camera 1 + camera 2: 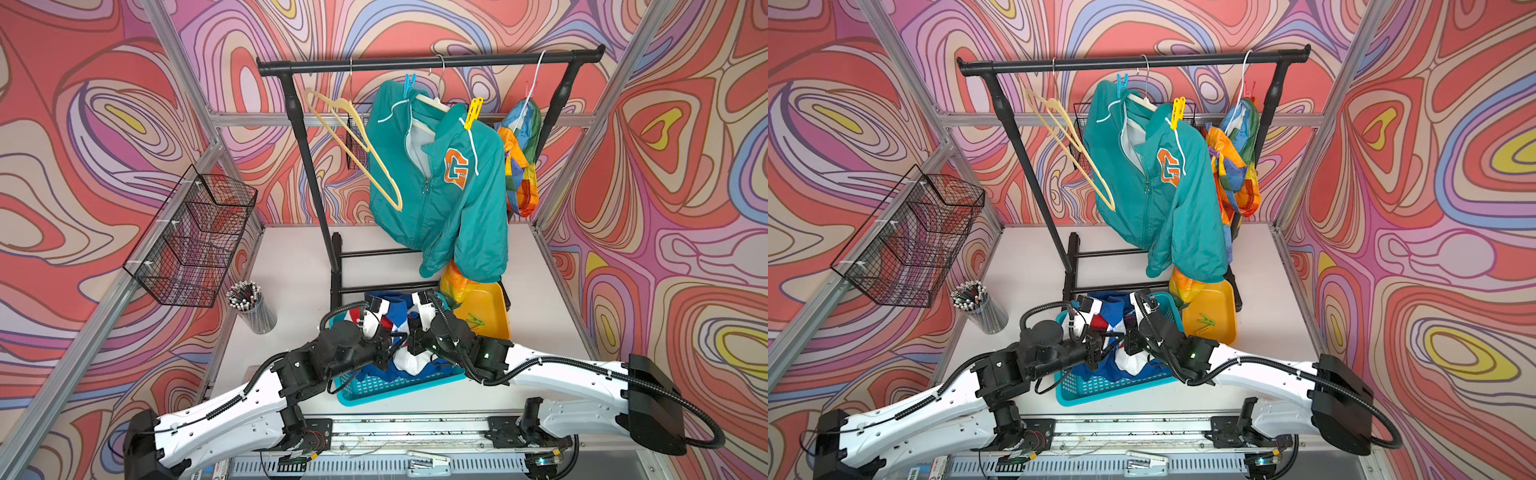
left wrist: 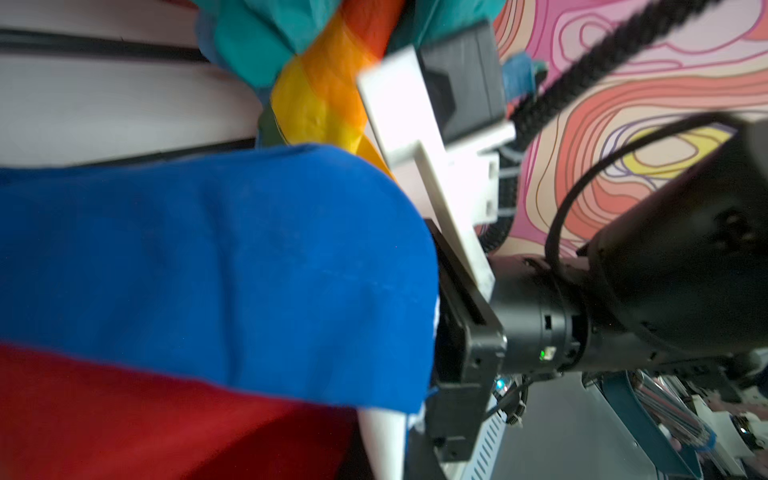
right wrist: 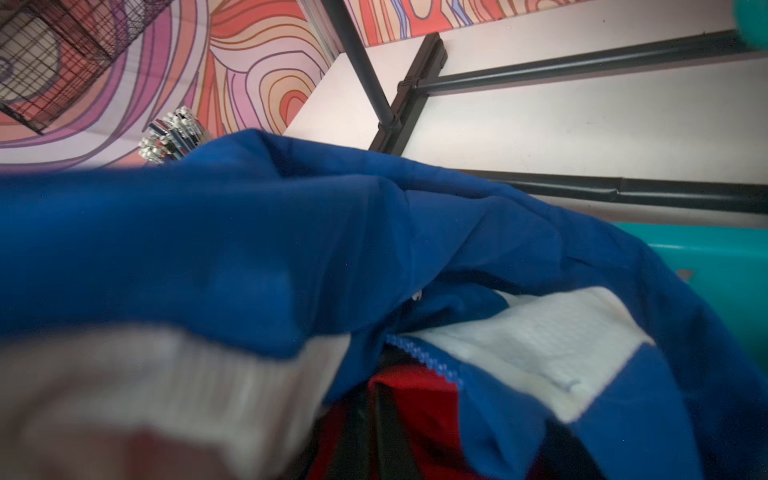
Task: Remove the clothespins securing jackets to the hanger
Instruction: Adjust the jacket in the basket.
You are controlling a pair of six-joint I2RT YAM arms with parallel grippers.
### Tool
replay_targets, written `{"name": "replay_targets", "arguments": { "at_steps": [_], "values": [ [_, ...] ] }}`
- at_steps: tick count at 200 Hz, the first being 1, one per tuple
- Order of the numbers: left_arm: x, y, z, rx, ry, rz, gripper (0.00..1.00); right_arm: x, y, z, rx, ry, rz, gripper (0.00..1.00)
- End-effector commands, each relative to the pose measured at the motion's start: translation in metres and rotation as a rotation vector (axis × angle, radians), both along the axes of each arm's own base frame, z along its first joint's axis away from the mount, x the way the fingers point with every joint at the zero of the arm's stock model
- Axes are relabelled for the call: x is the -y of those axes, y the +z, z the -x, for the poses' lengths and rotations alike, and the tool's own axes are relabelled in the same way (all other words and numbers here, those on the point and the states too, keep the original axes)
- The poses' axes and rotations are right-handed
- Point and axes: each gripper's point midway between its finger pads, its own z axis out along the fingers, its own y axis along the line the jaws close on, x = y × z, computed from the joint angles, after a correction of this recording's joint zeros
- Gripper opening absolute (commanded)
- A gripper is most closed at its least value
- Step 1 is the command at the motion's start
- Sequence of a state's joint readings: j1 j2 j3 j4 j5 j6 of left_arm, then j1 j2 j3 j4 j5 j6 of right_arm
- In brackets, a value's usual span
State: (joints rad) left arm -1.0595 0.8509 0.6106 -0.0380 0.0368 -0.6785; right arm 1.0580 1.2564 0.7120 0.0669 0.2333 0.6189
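The blue jacket point(image 1: 395, 305) with red and white panels lies bunched in a teal basket point(image 1: 395, 388). Both arms reach over it. My left gripper point(image 1: 384, 360) and right gripper point(image 1: 415, 347) are shut, side by side in the cloth. In the right wrist view the dark fingers point(image 3: 374, 424) stand together against red cloth; whether cloth is pinched does not show. Blue cloth point(image 2: 208, 257) hides the left jaws. The teal jacket point(image 1: 440, 187) hangs with a blue clothespin point(image 1: 409, 84) and a yellow clothespin point(image 1: 473, 112). The rainbow jacket point(image 1: 521, 166) hangs at the right under a red clothespin point(image 1: 532, 89).
A black rack point(image 1: 415, 64) also carries a bare beige hanger point(image 1: 357, 141). A yellow tray point(image 1: 494, 328) right of the basket holds a green clothespin point(image 1: 477, 321). A wire basket point(image 1: 195, 237) hangs on the left wall. A cup of pencils point(image 1: 253, 307) stands below it.
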Motion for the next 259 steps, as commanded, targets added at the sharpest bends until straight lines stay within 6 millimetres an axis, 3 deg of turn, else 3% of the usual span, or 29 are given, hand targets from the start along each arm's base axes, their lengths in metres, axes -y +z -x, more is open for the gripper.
{"name": "replay_targets", "arguments": {
  "at_steps": [1, 13, 16, 26, 73, 98, 144, 174, 178, 193, 202, 214, 230, 259],
  "values": [
    [0.002, -0.028, -0.001, -0.077, 0.081, -0.007, 0.0, 0.015, -0.021, -0.008, -0.029, -0.14, 0.017, 0.0],
    [0.007, -0.04, 0.0, -0.114, 0.092, 0.007, 0.0, 0.024, -0.033, -0.007, -0.049, -0.185, 0.029, 0.0],
    [0.004, -0.059, 0.002, -0.136, 0.099, -0.023, 0.0, 0.025, -0.036, -0.007, -0.053, -0.192, 0.029, 0.0],
    [0.003, -0.076, 0.002, -0.167, 0.109, -0.039, 0.0, 0.03, -0.043, -0.005, -0.065, -0.207, 0.031, 0.0],
    [-0.002, -0.133, -0.003, -0.221, 0.167, -0.155, 0.0, 0.058, -0.085, 0.001, -0.141, -0.297, 0.11, 0.0],
    [-0.004, -0.151, -0.008, -0.238, 0.204, -0.162, 0.0, 0.065, -0.102, 0.003, -0.174, -0.324, 0.147, 0.0],
    [-0.016, -0.166, -0.022, -0.308, 0.234, -0.187, 0.0, 0.07, -0.125, 0.007, -0.23, -0.365, 0.158, 0.0],
    [-0.011, -0.151, -0.017, -0.256, 0.165, -0.329, 0.0, 0.069, -0.131, 0.004, -0.248, -0.403, 0.133, 0.0],
    [-0.003, -0.135, -0.021, -0.214, 0.159, -0.325, 0.01, 0.068, -0.132, 0.004, -0.25, -0.404, 0.128, 0.0],
    [-0.01, -0.121, -0.025, -0.133, 0.191, -0.392, 0.08, 0.058, -0.132, 0.001, -0.255, -0.399, 0.092, 0.0],
    [-0.018, -0.117, -0.03, -0.105, 0.233, -0.398, 0.15, 0.051, -0.133, -0.001, -0.256, -0.395, 0.079, 0.0],
    [-0.025, -0.11, -0.033, -0.082, 0.257, -0.377, 0.32, 0.044, -0.136, -0.003, -0.258, -0.407, 0.08, 0.0],
    [-0.023, -0.098, -0.027, -0.086, 0.211, -0.364, 0.45, 0.037, -0.141, -0.003, -0.265, -0.421, 0.08, 0.0],
    [-0.016, -0.077, -0.013, -0.077, 0.129, -0.424, 0.55, 0.034, -0.149, -0.002, -0.272, -0.454, 0.089, 0.0]
  ]
}}
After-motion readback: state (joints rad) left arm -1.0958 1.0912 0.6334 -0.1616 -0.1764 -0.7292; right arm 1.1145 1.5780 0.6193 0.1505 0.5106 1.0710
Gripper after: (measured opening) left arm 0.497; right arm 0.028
